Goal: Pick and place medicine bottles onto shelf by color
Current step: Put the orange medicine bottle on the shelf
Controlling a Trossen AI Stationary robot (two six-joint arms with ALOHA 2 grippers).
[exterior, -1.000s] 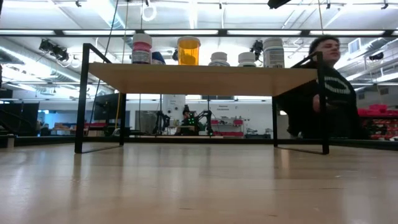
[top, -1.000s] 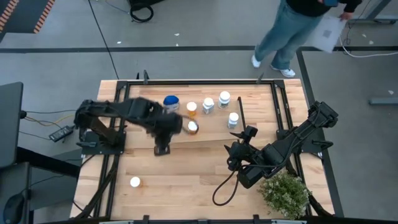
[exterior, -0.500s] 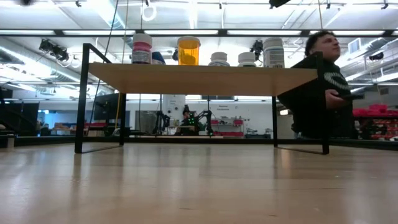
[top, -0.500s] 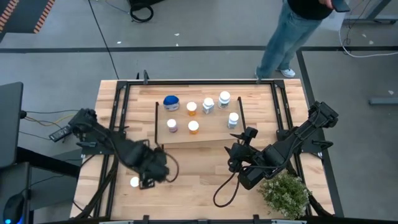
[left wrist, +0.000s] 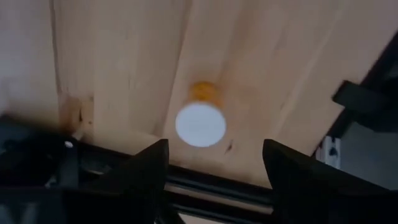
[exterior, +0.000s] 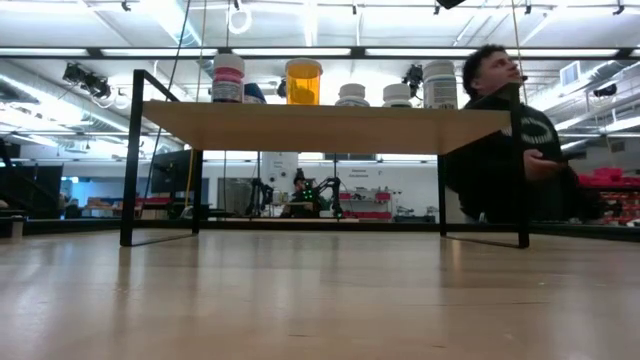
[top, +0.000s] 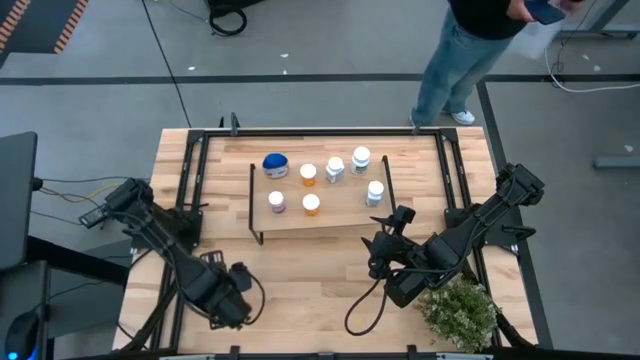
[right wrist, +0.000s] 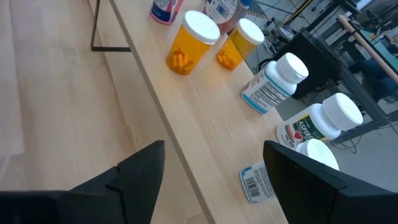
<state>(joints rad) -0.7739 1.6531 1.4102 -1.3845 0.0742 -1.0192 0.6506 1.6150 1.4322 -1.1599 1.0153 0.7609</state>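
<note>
Left end effector (left wrist: 214, 162) low over the tabletop (top: 310, 280) at its near left corner, fingers spread wide, nothing between them yet. Directly ahead of those fingers in the left wrist view: last loose bottle (left wrist: 200, 119), upright, white cap on an orange body; hidden under the arm in the high view. Right end effector (right wrist: 214, 165) parked near the front edge of the shelf (top: 340, 215), fingers apart and empty, beside the green plant (top: 458, 310). On the shelf already: blue bottle (top: 275, 165), two orange bottles (top: 308, 175) (top: 311, 205), one purplish (top: 276, 202), three white (top: 360, 160) standing towards the right end

Likely light, rigid plastic, smooth and round, so prone to twisting or squirting out of a pinch and easy to tip with a sideways nudge. Best taken across the body just below the cap, fingers level on opposite sides, squeezing gently; cap rim as a stop against slipping. Probable destination beside the other orange ones
</note>
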